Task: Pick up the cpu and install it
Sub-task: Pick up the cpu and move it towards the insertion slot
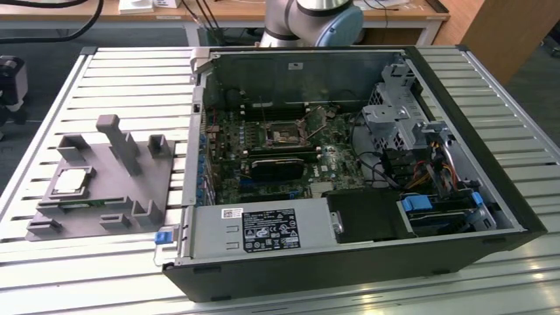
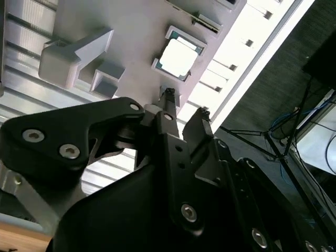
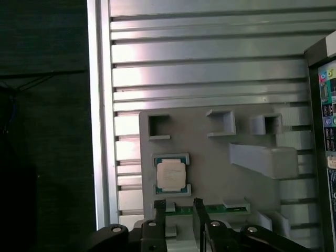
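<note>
The cpu [image 1: 73,180] is a small square chip with a shiny silver top. It lies flat in a square recess of the grey tray [image 1: 109,187], on the slatted table at the exterior view's left. Both wrist views look down on the cpu [image 3: 171,175] [image 2: 178,56] from well above. My gripper [image 3: 179,206] [image 2: 185,105] hangs over the tray beside the chip. It is open, with nothing between its two dark fingertips [image 3: 160,206]. The dark square socket [image 1: 284,135] sits on the motherboard inside the open computer case [image 1: 350,262].
The tray [image 3: 210,136] carries raised grey blocks and posts [image 3: 262,160], and a thin green circuit strip [image 3: 218,210] lies close to the cpu. The case's walls, drive cage [image 1: 394,111] and cables [image 1: 420,174] surround the motherboard. The table edge [image 3: 97,131] runs near the tray.
</note>
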Controlling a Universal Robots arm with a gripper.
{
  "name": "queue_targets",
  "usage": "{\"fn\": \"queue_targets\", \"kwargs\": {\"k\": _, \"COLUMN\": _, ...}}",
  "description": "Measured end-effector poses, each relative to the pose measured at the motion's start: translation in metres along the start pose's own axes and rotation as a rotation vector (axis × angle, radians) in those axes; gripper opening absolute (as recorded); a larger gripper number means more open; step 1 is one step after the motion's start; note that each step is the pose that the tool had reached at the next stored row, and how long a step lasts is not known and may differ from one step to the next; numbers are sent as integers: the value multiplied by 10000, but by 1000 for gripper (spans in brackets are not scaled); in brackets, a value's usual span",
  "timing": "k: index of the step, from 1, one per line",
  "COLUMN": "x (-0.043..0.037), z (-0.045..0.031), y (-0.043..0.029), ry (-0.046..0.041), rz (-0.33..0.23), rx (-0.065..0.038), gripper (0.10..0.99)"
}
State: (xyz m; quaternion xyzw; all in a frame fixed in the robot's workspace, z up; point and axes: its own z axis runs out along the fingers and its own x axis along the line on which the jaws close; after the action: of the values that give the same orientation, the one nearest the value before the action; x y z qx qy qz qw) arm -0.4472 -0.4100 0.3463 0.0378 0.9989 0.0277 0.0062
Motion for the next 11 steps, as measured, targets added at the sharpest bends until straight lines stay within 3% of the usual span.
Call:
{"fn": "queue_targets", "kwargs": {"k": 1, "x": -5, "z": 19, "y": 0, "ry": 19, "rz": 0, "rx": 1, "gripper": 349}}
{"fn": "queue_targets", "kwargs": {"k": 2, "x": -6, "z": 39, "y": -2, "ry": 28, "rz": 1, "rx": 1, "gripper": 349}}
{"fn": "queue_targets", "kwargs": {"k": 5, "x": -7, "z": 92, "y": -11, "ry": 52, "rz": -4, "rx": 0, "gripper": 525}}
{"fn": "queue_targets", "kwargs": {"k": 6, "x": -7, "z": 110, "y": -13, "ry": 60, "rz": -5, "rx": 1, "gripper": 525}}
{"fn": "queue_targets", "kwargs": {"k": 8, "x": -7, "z": 147, "y": -21, "ry": 65, "rz": -20, "rx": 1, "gripper": 639}}
{"fn": "queue_targets", "kwargs": {"k": 9, "x": -7, "z": 165, "y": -23, "ry": 66, "rz": -39, "rx": 1, "gripper": 639}}
{"fn": "queue_targets", "kwargs": {"k": 11, "x": -7, "z": 201, "y": -27, "ry": 70, "rz": -100, "rx": 0, "gripper": 757}}
